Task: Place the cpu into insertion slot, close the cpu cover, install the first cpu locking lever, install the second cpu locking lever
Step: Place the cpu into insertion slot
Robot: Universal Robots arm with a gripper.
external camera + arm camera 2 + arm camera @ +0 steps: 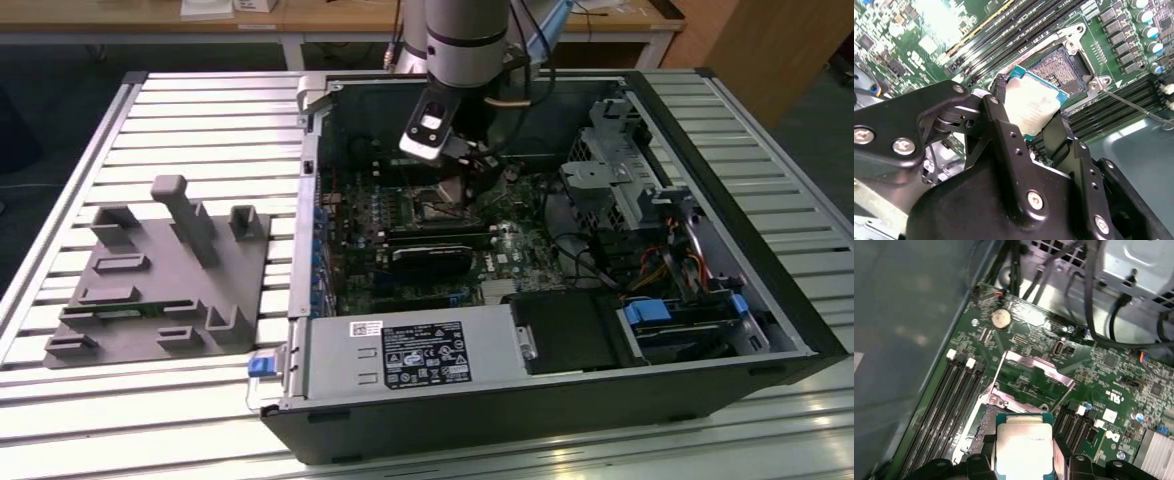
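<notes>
Gripper (pixel 1029 112) pinches the cpu (pixel 1034 97) by two sides, just above the open insertion slot (pixel 1063 69) with its cpu cover (pixel 1039 366) up, and, as the cpu maybe tilts a bit, I think it must sit flat, corners matched.

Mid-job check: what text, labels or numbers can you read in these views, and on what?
None can be read.
Black label on the power supply: print too small.
White sticker beside it: too small.
Top of the cpu, held in the gripper: faint print, blurred in both wrist views.
Green board markings: too small.
</notes>
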